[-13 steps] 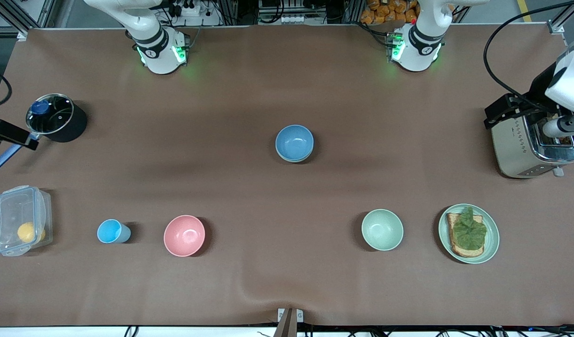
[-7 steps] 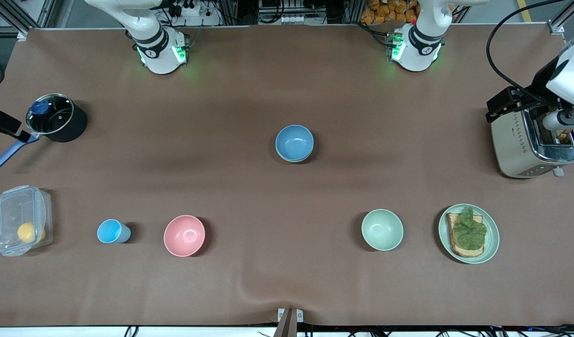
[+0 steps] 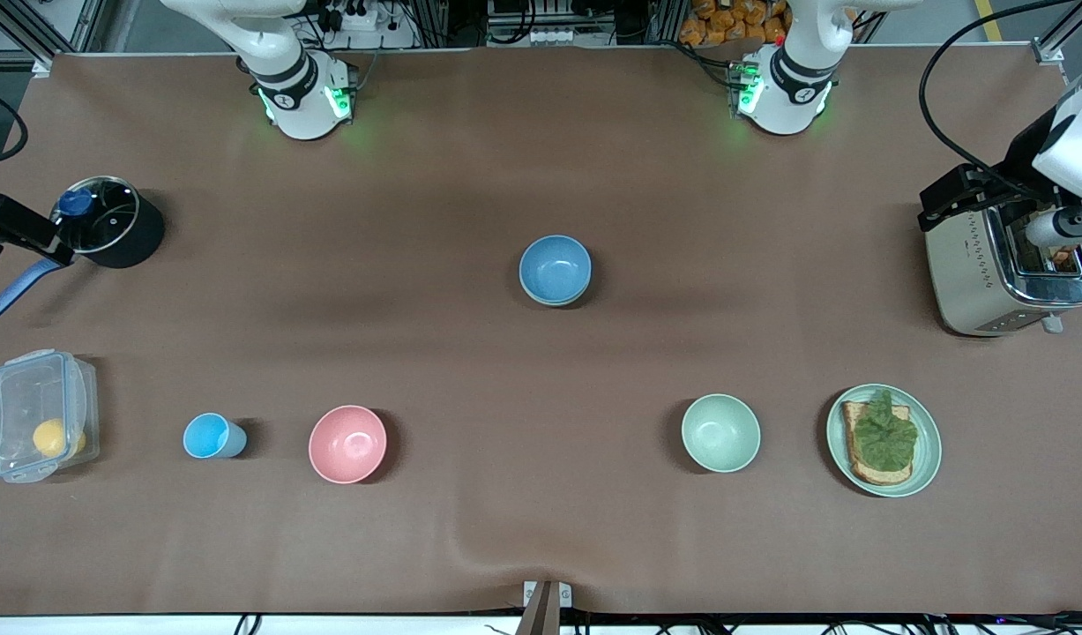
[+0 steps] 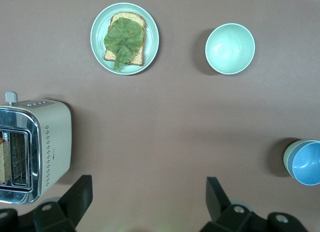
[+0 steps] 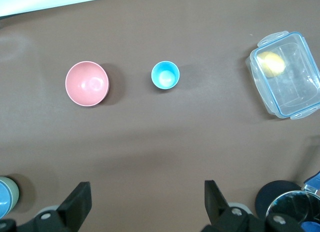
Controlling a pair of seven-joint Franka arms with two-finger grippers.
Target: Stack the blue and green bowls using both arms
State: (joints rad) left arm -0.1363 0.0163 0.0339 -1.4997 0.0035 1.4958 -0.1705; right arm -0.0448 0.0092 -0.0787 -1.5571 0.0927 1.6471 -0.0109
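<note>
The blue bowl (image 3: 555,269) sits nested inside the green bowl (image 3: 551,299) near the middle of the table (image 3: 470,370), mouth up; only a thin sage rim of the lower bowl peeks out on the side nearer the front camera. Being round, the stack has no long axis; it stands upright and level. Wide bare cloth surrounds it on every side, and nothing comes close to it.

Nearer the front camera runs a row of things: a clear lidded box (image 3: 38,414) at the right arm's end, a small light-blue cup (image 3: 210,436), a pink bowl (image 3: 347,444), a pale mint bowl (image 3: 720,432) and a plate with toast and a leaf (image 3: 884,439). A black pot (image 3: 108,222) sits at the right arm's edge of the table, a toaster (image 3: 1003,265) at the left arm's edge.

The left gripper (image 4: 147,199) is over the toaster's end of the table, fingers spread wide and holding nothing. The right gripper (image 5: 146,202) hangs over the pot's edge, fingers likewise spread wide and bare.
</note>
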